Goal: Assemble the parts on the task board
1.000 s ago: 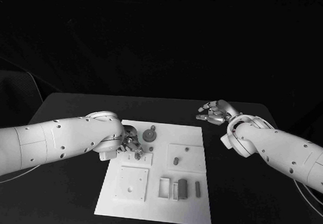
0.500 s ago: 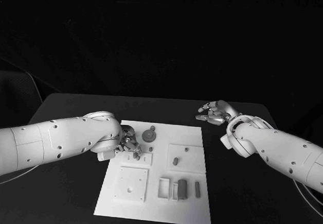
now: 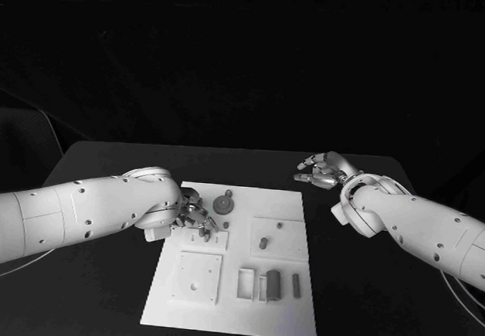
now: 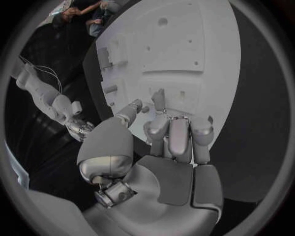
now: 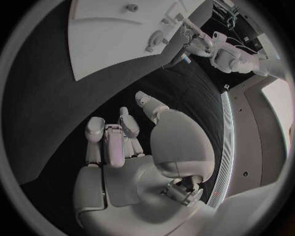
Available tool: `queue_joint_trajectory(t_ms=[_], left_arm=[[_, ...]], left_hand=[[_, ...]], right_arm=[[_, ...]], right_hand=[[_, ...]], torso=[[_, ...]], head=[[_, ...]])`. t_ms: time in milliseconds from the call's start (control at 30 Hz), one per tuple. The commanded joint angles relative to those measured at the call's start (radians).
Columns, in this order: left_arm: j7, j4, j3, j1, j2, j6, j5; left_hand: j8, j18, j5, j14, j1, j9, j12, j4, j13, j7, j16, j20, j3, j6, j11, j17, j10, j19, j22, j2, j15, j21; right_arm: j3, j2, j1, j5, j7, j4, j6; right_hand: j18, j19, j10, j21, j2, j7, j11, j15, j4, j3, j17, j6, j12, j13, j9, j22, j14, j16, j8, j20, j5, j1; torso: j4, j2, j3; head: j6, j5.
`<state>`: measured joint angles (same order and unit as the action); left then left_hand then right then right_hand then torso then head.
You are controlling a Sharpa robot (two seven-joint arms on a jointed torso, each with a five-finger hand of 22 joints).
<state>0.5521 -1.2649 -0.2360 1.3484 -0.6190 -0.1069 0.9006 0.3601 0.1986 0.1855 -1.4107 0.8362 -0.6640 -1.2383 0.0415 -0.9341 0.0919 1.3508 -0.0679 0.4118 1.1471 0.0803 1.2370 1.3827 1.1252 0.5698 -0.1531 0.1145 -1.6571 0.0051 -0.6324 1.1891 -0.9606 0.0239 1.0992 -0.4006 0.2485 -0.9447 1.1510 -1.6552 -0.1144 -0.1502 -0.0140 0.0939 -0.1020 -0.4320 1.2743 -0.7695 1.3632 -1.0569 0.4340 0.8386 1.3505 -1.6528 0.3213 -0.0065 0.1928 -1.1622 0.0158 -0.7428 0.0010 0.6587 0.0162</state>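
Observation:
The white task board [image 3: 232,314] lies in the middle of the black table. My left hand [image 3: 195,215] hovers over its far left part, fingers curled down. In the left wrist view its fingertips [image 4: 159,98] are just above the board [image 4: 184,49]; whether they pinch a part is hidden. A small peg [image 3: 207,231] stands just in front of that hand, and a round gear-like part [image 3: 225,205] lies beside it. My right hand [image 3: 323,171] is over bare table beyond the board's far right corner, its fingers [image 5: 113,142] curled in with nothing in them.
Another small peg [image 3: 264,241] stands mid-board. A thick dark cylinder and a thin dark rod lie beside open white trays near the front, next to a raised square plate [image 3: 198,276] with holes. Black table surrounds the board on all sides.
My left hand has shifted slightly toward the board's far left; the peg in front of it now stands a little clearer of the fingers. The right hand has not moved.

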Motion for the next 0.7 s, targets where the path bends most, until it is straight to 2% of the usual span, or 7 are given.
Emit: queue_joint_trajectory(t_ms=[33, 233, 367, 533, 700], left_arm=[[0.017, -0.005, 0.001, 0.005, 0.004, 0.004, 0.052], [0.017, -0.003, 0.001, 0.009, 0.006, 0.004, 0.052], [0.027, 0.004, 0.001, 0.010, 0.013, -0.024, 0.061], [0.050, 0.005, 0.001, 0.012, 0.020, -0.082, 0.077], [0.054, 0.008, 0.001, 0.012, 0.032, -0.088, 0.083]], left_hand=[[-0.013, 0.061, -0.004, 0.009, -0.014, 0.004, 0.009, 0.000, 0.003, 0.041, -0.006, -0.001, -0.008, -0.064, -0.003, -0.001, -0.010, -0.010, -0.002, -0.001, 0.003, -0.077], [-0.017, 0.061, -0.004, 0.009, -0.017, 0.005, 0.011, -0.001, 0.003, 0.043, -0.006, -0.001, -0.010, -0.072, -0.004, -0.001, -0.013, -0.010, -0.003, -0.001, 0.003, -0.077], [-0.017, 0.062, -0.003, 0.008, -0.017, 0.005, 0.011, -0.001, 0.003, 0.043, -0.006, -0.001, -0.010, -0.073, -0.004, -0.001, -0.014, -0.010, -0.003, 0.000, 0.003, -0.077], [-0.016, 0.063, 0.000, 0.006, -0.001, 0.004, 0.013, 0.007, 0.004, 0.042, -0.004, -0.003, 0.003, -0.075, -0.004, 0.000, -0.017, -0.007, -0.003, 0.017, 0.005, -0.079], [-0.013, 0.063, 0.011, 0.005, 0.043, 0.004, 0.014, 0.032, 0.006, 0.041, -0.004, -0.006, 0.034, -0.077, -0.003, -0.001, -0.019, -0.005, -0.004, 0.041, 0.006, -0.080]], right_arm=[[0.000, 0.001, -0.001, 0.001, -0.003, 0.000, 0.013], [0.000, 0.001, -0.001, 0.001, -0.003, -0.001, 0.015], [0.000, 0.001, -0.001, 0.001, -0.002, -0.001, 0.015], [0.000, 0.002, -0.002, 0.001, -0.002, -0.003, 0.016], [0.000, 0.003, -0.004, 0.002, -0.002, -0.003, 0.017]], right_hand=[[0.013, -0.003, -0.004, -0.058, -0.001, -0.020, -0.001, 0.001, 0.004, 0.001, 0.000, -0.014, -0.005, 0.001, 0.001, -0.001, -0.007, -0.003, 0.006, -0.001, 0.006, 0.008], [0.013, -0.003, -0.004, -0.058, -0.001, -0.020, -0.001, 0.001, 0.004, 0.001, 0.000, -0.014, -0.005, 0.001, 0.001, -0.001, -0.007, -0.003, 0.006, -0.001, 0.006, 0.008], [0.013, -0.003, -0.004, -0.058, -0.001, -0.020, -0.001, 0.001, 0.004, 0.001, -0.001, -0.014, -0.005, 0.001, 0.001, -0.001, -0.008, -0.003, 0.006, -0.001, 0.006, 0.008], [0.013, -0.003, -0.004, -0.058, -0.001, -0.020, -0.001, 0.001, 0.004, 0.001, 0.000, -0.014, -0.005, 0.001, 0.001, -0.001, -0.008, -0.003, 0.006, -0.001, 0.006, 0.009], [0.013, -0.003, -0.004, -0.058, -0.001, -0.020, -0.001, 0.001, 0.004, 0.001, 0.000, -0.014, -0.005, 0.001, 0.001, -0.002, -0.007, -0.003, 0.005, -0.001, 0.006, 0.009]], torso=[[0.0007, 0.000, -0.0001], [0.0007, -0.001, 0.0004], [-0.0001, -0.001, 0.0002], [0.0003, 0.000, 0.0001], [-0.0005, 0.000, 0.0000]], head=[[0.000, 0.000], [-0.001, 0.000], [0.000, 0.000], [0.000, -0.001], [0.002, -0.002]])
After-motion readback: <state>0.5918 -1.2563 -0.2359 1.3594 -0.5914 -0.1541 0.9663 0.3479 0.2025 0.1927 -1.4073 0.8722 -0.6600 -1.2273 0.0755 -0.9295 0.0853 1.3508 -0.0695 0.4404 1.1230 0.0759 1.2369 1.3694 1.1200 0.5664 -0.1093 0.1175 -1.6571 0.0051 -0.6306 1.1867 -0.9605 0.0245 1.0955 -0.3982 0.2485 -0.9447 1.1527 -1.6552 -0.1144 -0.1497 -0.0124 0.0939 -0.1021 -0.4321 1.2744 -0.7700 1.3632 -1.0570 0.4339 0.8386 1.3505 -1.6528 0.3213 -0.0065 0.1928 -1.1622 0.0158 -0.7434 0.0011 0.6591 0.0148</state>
